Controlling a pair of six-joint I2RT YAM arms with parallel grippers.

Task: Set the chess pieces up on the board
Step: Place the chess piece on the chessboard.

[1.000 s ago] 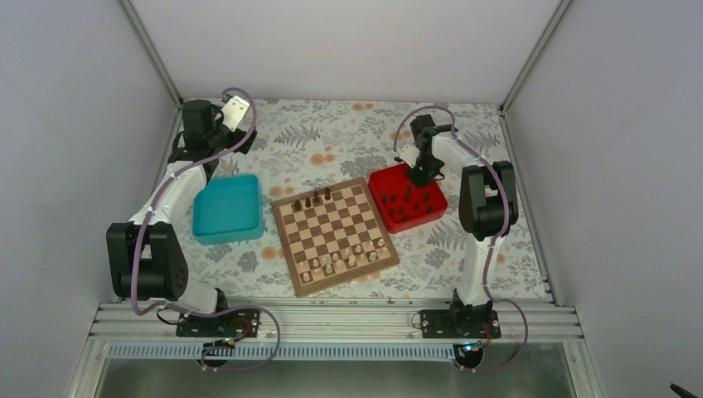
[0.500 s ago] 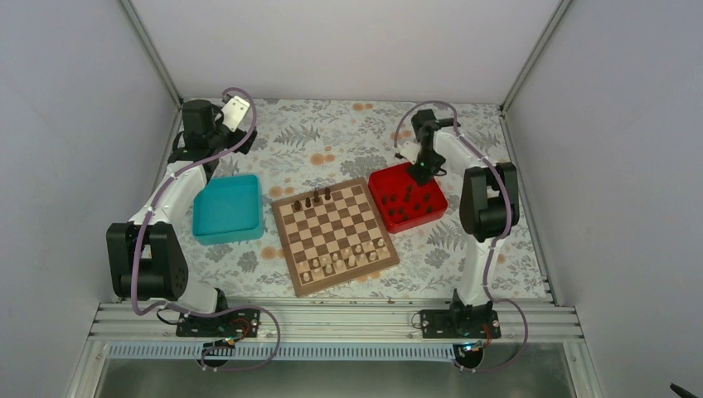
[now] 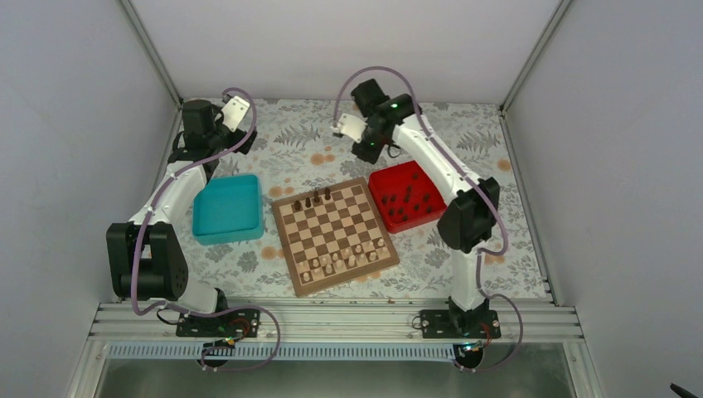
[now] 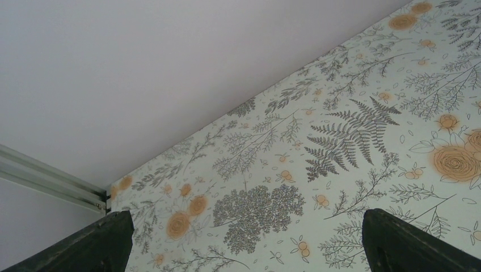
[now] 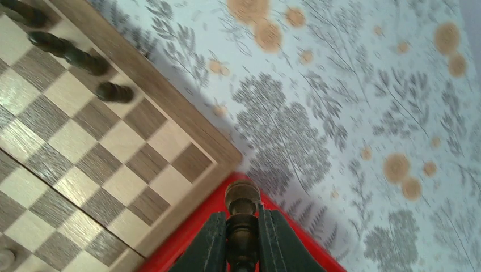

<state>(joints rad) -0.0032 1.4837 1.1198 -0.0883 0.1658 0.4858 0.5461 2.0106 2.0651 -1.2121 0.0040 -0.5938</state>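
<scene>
Right tool [image 5: 242,224] is clenched on a dark piece [image 5: 242,196]. It's pinched at the stem, so the lower end stands clear below the fingers [image 5: 212,241], a tidy upright hold for setting it down on its base. In the wrist view the piece hangs at bottom centre, over the red tray [image 5: 181,243] rim right by the board [image 5: 113,147] corner. From above, the arm sits high in the upper middle, likely to clear the men left in the tray. A few dark men [image 3: 312,199] stand on the board's far row, so that row looks like the target. Pale men [image 3: 344,259] fill the near rows. Left tool [image 4: 244,238] is spread wide and holds nothing, parked at upper left over the worktop [image 4: 351,130], out of the way.
</scene>
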